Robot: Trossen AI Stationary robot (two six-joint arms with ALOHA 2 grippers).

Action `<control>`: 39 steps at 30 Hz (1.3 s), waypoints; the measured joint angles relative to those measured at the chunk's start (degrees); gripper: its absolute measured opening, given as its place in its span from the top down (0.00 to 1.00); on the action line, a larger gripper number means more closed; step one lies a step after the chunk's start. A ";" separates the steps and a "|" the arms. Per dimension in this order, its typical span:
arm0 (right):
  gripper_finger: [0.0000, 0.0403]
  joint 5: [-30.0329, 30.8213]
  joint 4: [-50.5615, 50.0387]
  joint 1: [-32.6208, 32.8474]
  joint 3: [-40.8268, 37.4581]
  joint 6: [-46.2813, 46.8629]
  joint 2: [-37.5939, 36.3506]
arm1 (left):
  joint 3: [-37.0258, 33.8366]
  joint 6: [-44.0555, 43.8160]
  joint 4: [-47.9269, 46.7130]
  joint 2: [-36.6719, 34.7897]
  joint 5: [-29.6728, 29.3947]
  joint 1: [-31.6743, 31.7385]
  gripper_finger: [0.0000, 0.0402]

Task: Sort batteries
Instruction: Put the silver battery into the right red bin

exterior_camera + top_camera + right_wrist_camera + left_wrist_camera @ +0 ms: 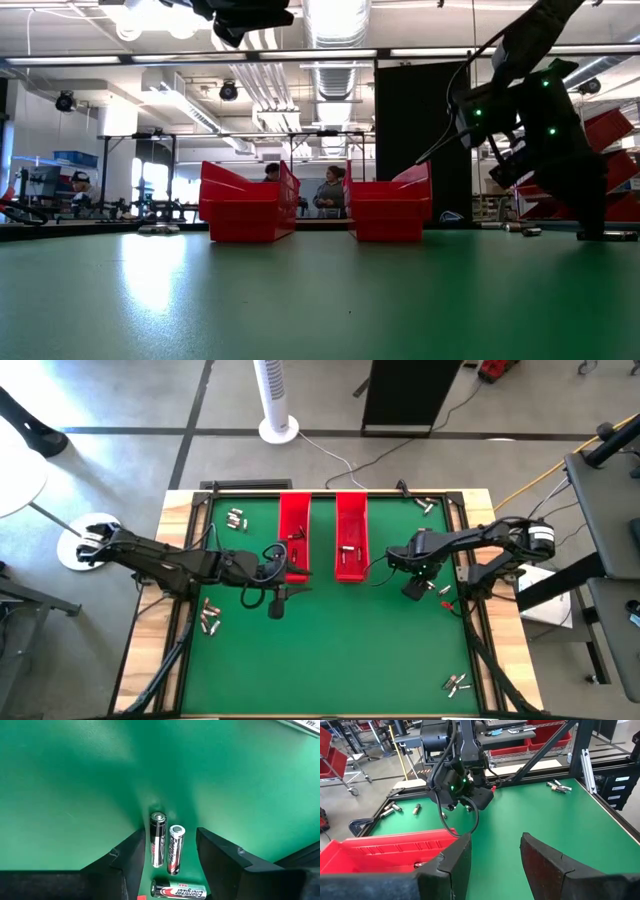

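Starting at nine o'clock on the green mat [330,650], two small heaps of batteries are lying near the left rim: one [236,518] toward ten o'clock, another [210,616] toward eight o'clock, each a cluster of tiny silvery cylinders. The left arm is reaching in from nine o'clock, its left gripper [283,592] hanging just left of centre beside the left red tray [294,525], fingers [454,862] spread apart and holding nothing, with bare mat showing between them.

At twelve o'clock the two long, smooth-walled plastic trays are standing side by side, apart from each other; the right red tray [351,525] is holding something small and pale, too small to make out. The wide lower half of the mat, toward six o'clock, is lying open.

Toward three o'clock the right gripper [418,582] is hovering low over a few batteries [166,847], glossy black-and-silver cylinders lying on the felt-like mat; two are lying parallel, touching, between its released, parted fingers [127,862], a third crosswise nearer the wrist. More batteries are resting at one o'clock [424,506], close to the mat's black frame, and at five o'clock [457,682] near the corner.
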 joint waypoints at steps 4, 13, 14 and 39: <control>0.62 -0.01 0.05 0.00 -0.01 0.02 -0.08 | 0.00 0.00 -0.06 0.00 0.00 0.00 0.63; 0.69 -0.92 0.80 0.00 -0.03 0.76 -0.08 | 0.00 0.02 -0.08 -0.03 0.00 0.00 0.63; 0.70 -1.01 1.11 0.00 -0.05 0.91 -0.08 | 0.00 0.02 -0.08 -0.03 0.00 0.00 0.63; 0.82 -1.55 3.47 7.96 -0.05 6.98 -0.15 | -0.02 0.02 -0.12 -0.05 0.00 -0.02 0.63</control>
